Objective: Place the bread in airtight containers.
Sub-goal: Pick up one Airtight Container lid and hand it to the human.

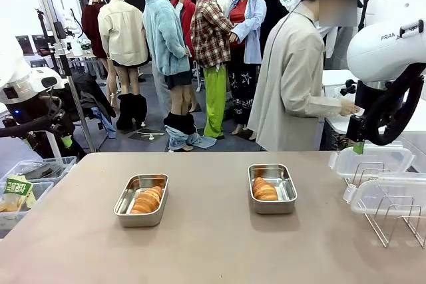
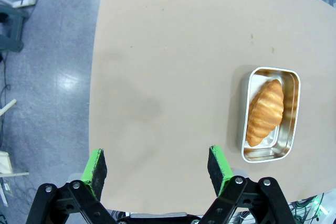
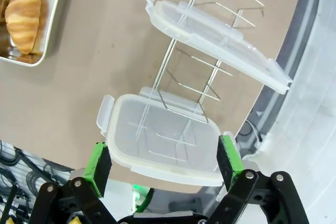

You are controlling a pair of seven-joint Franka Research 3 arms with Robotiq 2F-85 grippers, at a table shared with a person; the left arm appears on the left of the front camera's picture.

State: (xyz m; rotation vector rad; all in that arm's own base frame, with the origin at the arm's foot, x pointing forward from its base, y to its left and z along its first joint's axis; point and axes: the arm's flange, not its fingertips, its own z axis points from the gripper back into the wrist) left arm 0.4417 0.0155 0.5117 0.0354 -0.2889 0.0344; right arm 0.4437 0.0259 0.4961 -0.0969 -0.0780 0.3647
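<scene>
The front view takes in the far part of the table (image 1: 213, 251). Two steel containers stand on it without lids, the left container (image 1: 124, 205) at lower centre-left and the right container (image 1: 287, 191) at centre-right, well apart. Each holds one piece of bread: the left roll (image 1: 148, 200) and the right roll (image 1: 264, 189). At the right edge two translucent lids, the upper lid (image 1: 373, 159) and the lower lid (image 1: 389, 194), lean on a wire rack (image 1: 393, 221). A person (image 1: 289, 84) in a beige coat stands behind the far side, turned toward the right. The wrist views show the claws. In the left wrist view the left gripper (image 2: 156, 161) has its green pads spread wide over bare tabletop, clamping nothing, with one container and its roll at the right of the frame. In the right wrist view the right gripper (image 3: 164, 153) is likewise spread apart and holds nothing; its pads stand on either side of the nearer lid, and I cannot tell if they touch it. The other lid and the rack's wires lie above, and the second roll is in the upper left corner. The letters "FRA" are readable on the right arm (image 1: 389, 48) at the front view's upper right. A green packet (image 1: 16, 187) at lower left carries the Korean print "곡물과자".
</scene>
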